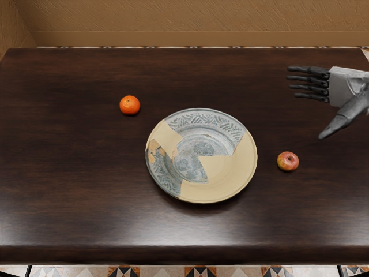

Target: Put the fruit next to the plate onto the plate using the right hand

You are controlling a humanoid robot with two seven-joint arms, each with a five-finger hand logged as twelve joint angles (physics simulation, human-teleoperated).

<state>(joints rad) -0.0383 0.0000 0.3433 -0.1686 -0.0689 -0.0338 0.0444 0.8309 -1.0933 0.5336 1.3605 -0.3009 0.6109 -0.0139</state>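
Head view: dark wooden table (69, 190), round plate (239, 167) roughly centre, flat on the top. Plate glaze patchy: blue-grey pattern broken by cream patches, wide cream wedge across the near rim. Carries nothing but that pattern. Red-yellow apple (287, 161) on the table just beside the plate's right rim, not touching, narrow strip of wood between. Orange (130, 105) on the table off the plate's upper left, clearly further from the rim than the apple. Both fruits on bare wood, touching nothing else. Right hand (345, 89) near the right edge of the picture, behind and right of the apple, well apart from it. Four fingers (311, 70) straight and spread, pointing left; thumb angled down toward the near side. Grips nothing. Only bare wood between hand and apple, no obstacle there. Tan wall past the far table edge, patterned floor tiles below the near edge.
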